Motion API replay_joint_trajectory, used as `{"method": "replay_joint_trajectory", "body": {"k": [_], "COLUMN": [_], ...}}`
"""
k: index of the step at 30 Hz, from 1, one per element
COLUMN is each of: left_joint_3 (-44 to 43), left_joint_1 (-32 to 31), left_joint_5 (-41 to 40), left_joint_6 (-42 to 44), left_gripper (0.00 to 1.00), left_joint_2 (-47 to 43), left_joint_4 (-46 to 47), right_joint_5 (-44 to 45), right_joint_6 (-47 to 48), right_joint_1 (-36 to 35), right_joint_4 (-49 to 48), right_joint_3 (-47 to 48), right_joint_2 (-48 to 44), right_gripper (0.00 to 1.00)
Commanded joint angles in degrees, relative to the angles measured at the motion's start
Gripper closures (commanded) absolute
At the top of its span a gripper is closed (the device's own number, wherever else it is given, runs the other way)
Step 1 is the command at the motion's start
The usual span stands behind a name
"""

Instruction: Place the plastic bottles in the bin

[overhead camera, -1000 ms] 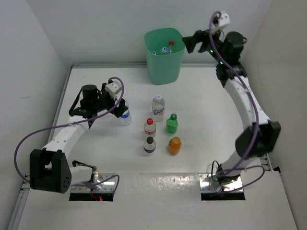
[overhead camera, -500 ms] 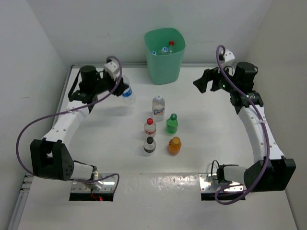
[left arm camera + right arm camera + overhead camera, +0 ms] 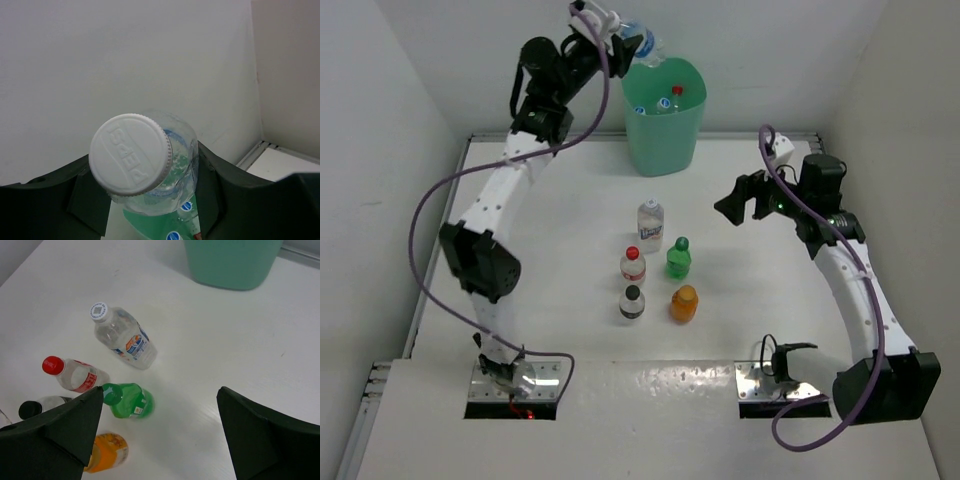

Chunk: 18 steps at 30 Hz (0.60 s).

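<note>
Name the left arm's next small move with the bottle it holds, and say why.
Probably open the jaws and let the bottle drop. The left gripper holds the clear plastic bottle with the white cap high at the rim of the mint-green plastic bin. The left wrist view shows the bin's green inside, with other bottles, right below it.

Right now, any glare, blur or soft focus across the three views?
Top external: even light, faint shadows, a glare patch on the glossy near-edge panel; the green plastic bottle reads sharp. Left wrist: the white ribbed cap of the held clear plastic bottle is crisp, the mint-green plastic bin beneath softer. Right wrist: bottles sharp, the dark fingers of the right tool underexposed, no detail.
</note>
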<state>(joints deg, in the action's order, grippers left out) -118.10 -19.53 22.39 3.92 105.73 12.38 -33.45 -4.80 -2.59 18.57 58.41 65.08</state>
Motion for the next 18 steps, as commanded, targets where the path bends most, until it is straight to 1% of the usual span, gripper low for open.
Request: {"method": "replay_joint_trajectory", "body": {"k": [1, 2, 3, 4, 6, 7, 8, 9, 10, 11, 12, 13, 18], "left_joint_3": [-9.9, -13.3, -18.5, -19.5, -19.5, -19.5, -19.5, -19.5, -19.5, -19.5, -19.5, -19.5, -19.0], "left_joint_1": [-2.3, -2.4, -2.4, -2.9, -3.4, -4.1, -4.1, -4.6, -4.6, -5.2, -6.0, -6.0, -7.1], "left_joint_5": [-5.6, -6.3, -7.8, -9.5, -14.6, -15.7, -17.1, -19.6, -20.7, -22.1, -24.5, -24.5, -25.7], "left_joint_6": [2.0, 2.7, 3.5, 4.8, 8.3, 9.6, 11.3, 11.9, 11.9, 12.6, 12.6, 13.4, 16.5], "left_gripper": [0.64, 0.64, 0.64, 0.64, 0.60, 0.52, 0.45, 0.35, 0.22, 0.05, 0.01, 0.00, 0.00], "left_joint_2": [11.5, 14.6, 17.3, 21.1, 23.1, 24.9, 25.6, 25.6, 26.3, 26.3, 26.3, 25.3, 19.2], "left_joint_4": [1.4, 0.7, 0.2, 1.1, 3.8, 4.7, 5.5, 5.5, 6.0, 6.0, 6.5, 6.5, 6.5], "right_joint_5": [-0.4, -0.6, -1.0, -1.8, -0.6, 2.4, 3.1, 4.5, 5.0, 6.0, 6.6, 6.6, 7.4], "right_joint_6": [4.2, 4.3, 6.7, 8.1, 8.9, 8.7, 8.5, 8.4, 8.5, 8.5, 8.6, 8.7, 9.0], "right_joint_1": [-1.3, -1.1, -1.4, -2.1, -3.1, -3.5, -4.5, -4.9, -5.1, -6.2, -6.6, -7.0, -11.5], "right_joint_4": [-1.8, -1.8, -1.8, -1.8, -2.3, -3.5, -3.7, -4.2, -5.7, -6.5, -7.2, -9.3, -14.1], "right_joint_3": [0.8, 0.8, 0.9, 0.8, 0.7, 0.6, 0.6, 0.6, 0.1, -0.1, -1.0, -1.3, -3.9], "right_joint_2": [-0.6, -0.3, 0.0, 0.6, 0.6, 0.7, 0.9, 1.4, 1.6, 2.0, 2.5, 2.8, 4.2], "right_gripper": [0.06, 0.06, 0.06, 0.06, 0.06, 0.06, 0.06, 0.06, 0.06, 0.06, 0.06, 0.06, 0.06]}}
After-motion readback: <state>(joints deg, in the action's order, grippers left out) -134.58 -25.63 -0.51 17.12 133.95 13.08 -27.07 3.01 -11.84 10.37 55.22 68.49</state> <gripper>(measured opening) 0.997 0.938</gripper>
